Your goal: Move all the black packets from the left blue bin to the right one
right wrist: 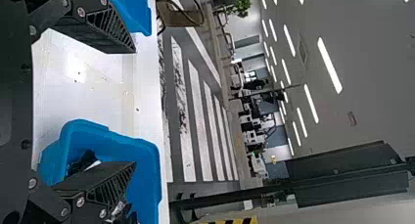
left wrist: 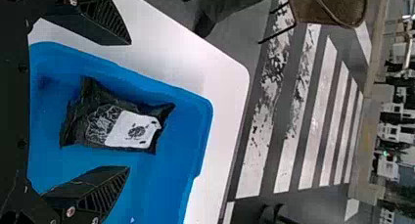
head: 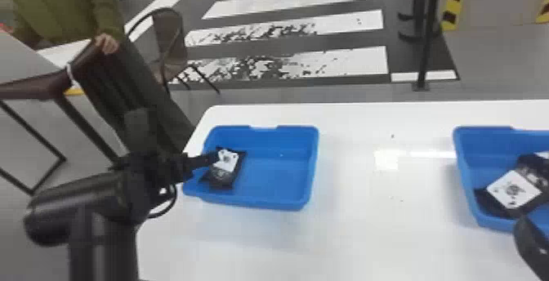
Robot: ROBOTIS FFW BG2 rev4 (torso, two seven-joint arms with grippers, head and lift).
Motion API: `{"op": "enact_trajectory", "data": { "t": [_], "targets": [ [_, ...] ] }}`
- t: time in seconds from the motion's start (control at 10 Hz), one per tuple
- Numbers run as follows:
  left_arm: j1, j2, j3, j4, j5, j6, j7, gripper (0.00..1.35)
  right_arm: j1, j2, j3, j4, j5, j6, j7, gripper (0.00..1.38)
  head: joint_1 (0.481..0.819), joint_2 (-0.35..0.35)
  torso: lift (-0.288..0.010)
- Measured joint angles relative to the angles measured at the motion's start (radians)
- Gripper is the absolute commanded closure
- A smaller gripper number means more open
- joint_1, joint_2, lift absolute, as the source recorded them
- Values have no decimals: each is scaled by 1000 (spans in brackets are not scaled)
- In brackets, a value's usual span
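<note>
Hovering open at the left blue bin (head: 282, 203), the left claw (left wrist: 130, 105) faces a black packet (left wrist: 100, 126) by that bin's left edge, likely light, soft and slippery, best pinched across its middle.

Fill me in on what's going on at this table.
A robot is emptying the left blue bin. Its left tool, open, is at the one black packet there, not gripping it. The right tool, also open, is near the right blue bin, where more black packets lie.
</note>
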State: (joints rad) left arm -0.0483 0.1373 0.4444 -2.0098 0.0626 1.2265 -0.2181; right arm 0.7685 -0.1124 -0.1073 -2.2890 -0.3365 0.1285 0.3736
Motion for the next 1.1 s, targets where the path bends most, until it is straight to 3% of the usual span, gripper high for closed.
{"op": "enact_trajectory", "data": {
  "t": [0.3, 0.7, 1.1],
  "targets": [
    [-126, 29, -63, 183, -34, 52, -1, 136, -2, -1, 12, 3, -9, 11, 7, 228, 695, 307, -140],
    [-166, 31, -109, 232, -57, 85, -1, 147, -14, -1, 21, 20, -27, 26, 17, 229, 695, 293, -140],
    [-257, 33, -129, 399, -109, 108, 0, 182, -29, -1, 22, 36, -41, 42, 34, 233, 695, 300, -140]
  ]
}}
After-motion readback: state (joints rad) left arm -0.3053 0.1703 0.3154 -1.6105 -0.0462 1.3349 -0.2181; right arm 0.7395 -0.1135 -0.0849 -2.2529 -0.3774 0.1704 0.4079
